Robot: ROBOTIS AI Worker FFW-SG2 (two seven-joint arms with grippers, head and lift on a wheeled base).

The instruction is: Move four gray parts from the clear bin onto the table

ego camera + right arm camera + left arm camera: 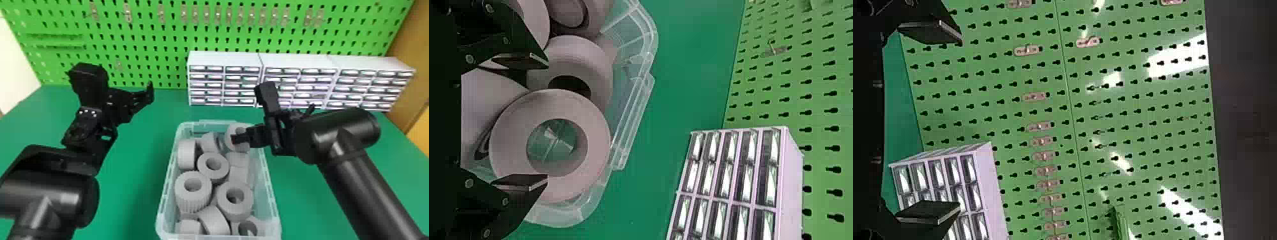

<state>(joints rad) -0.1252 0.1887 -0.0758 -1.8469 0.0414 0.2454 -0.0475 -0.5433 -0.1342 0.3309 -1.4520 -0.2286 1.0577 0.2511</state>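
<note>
The clear bin [272, 198] holds several gray ring-shaped parts, among them a gray part [213, 163] near its middle. My right gripper [244, 138] is over the bin's far right corner, at the far-right gray part [229, 134]. In the right wrist view my right gripper [531, 121] stands open, one finger overlapping the rim of that ring part [596, 142], beside the bin wall [636, 117]. Off to the left of the bin, my left gripper [150, 92] is raised above the table; in the left wrist view the left gripper [943, 122] is open with nothing between its fingers.
White drawer cabinets [223, 59] line the back of the green table [140, 153], in front of a green pegboard [159, 38]. The right forearm [367, 178] extends over the table right of the bin.
</note>
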